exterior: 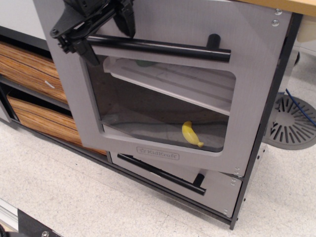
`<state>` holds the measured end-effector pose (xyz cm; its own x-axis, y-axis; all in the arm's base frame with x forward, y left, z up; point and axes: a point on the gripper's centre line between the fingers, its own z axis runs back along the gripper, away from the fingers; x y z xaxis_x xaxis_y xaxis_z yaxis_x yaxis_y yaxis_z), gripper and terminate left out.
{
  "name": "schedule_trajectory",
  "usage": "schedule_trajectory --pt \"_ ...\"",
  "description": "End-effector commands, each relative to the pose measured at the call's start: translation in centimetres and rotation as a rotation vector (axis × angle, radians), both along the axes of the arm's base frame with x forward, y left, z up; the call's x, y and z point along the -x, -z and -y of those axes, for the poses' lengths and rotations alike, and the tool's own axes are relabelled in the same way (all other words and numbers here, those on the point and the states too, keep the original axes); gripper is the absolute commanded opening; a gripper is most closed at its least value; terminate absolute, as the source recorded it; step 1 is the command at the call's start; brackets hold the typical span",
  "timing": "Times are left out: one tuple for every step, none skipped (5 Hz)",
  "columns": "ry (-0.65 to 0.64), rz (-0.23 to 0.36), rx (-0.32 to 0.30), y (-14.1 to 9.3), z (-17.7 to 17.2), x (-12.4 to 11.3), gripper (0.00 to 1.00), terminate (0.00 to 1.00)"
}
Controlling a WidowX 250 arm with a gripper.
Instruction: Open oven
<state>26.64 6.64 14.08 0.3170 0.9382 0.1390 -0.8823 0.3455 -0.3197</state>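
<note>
The grey oven's door point(158, 153), with a clear window and the KidKraft logo, stands swung partly open at its left edge, hinged on the right. Its long black bar handle point(163, 48) runs across the top of the door. My black gripper point(106, 35) is at the handle's left end. One finger point(90, 52) sits below the bar and the other point(126, 19) above it, set wider apart than the bar is thick. The bar passes between them.
Inside the oven are a white shelf point(182, 86), a yellow toy banana point(191, 134) and a green object point(145, 63). Below is a grey drawer point(219, 190) with a black handle point(163, 174). Wood-grain drawers point(29, 69) are at left. A grey slotted disc point(291, 121) lies on the floor at right.
</note>
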Motion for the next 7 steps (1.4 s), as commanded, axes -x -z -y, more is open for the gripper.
schedule_trajectory --pt "0.233 -0.015 -0.121 -1.2 0.4 3.0 1.00 0.00" --pt "0.476 -0.085 -0.246 1.2 -0.4 4.8 1.00 0.00" --pt "0.684 -0.156 -0.335 2.8 -2.4 5.8 1.00 0.00" --pt "0.766 -0.200 -0.357 2.9 -5.1 6.3 1.00 0.00" --pt "0.832 -0.274 -0.380 2.0 -9.1 7.0 1.00 0.00" --pt "0.840 -0.329 -0.385 1.0 -12.8 7.1 1.00 0.00" --pt "0.813 -0.373 -0.385 0.6 -15.9 6.9 1.00 0.00"
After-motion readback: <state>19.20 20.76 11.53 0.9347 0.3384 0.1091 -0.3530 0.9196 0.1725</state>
